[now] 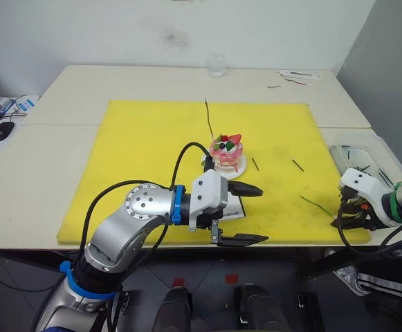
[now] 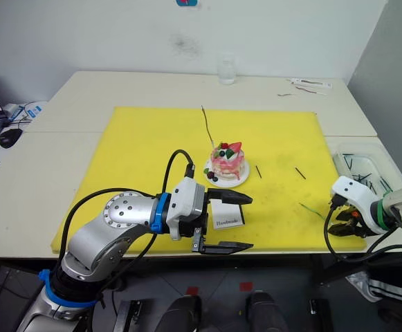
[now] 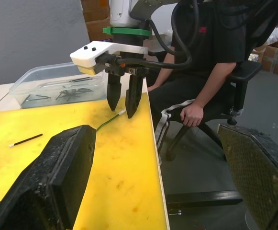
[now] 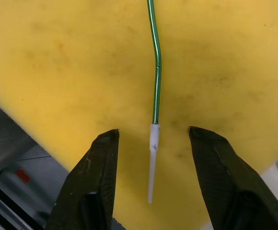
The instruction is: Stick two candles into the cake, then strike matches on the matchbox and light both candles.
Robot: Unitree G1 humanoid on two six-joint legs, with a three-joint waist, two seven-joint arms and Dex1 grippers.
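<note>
- Mat (image 1: 152, 152), yellow, covers the middle of the table and lies under both grippers.
- Left gripper (image 1: 248, 214) hangs over the mat's near edge with its two black fingers spread wide apart, grasping nothing; the matchbox (image 2: 227, 215) lies on the mat below them.
- Right gripper (image 4: 152, 165) hovers low over the mat's near right corner, its fingers parted, one on each side of a candle and clear of it.
- Cake (image 1: 227, 153) on its white plate sits just beyond the left gripper's far finger, with one dark candle (image 1: 209, 117) standing tilted in it.
- Second candle (image 4: 156, 76), green with a white end, lies flat on the mat, its pale tip between the right fingers.
- Matches (image 1: 297, 165) lie on the mat between the cake and the right gripper, well apart from either one's fingers.
</note>
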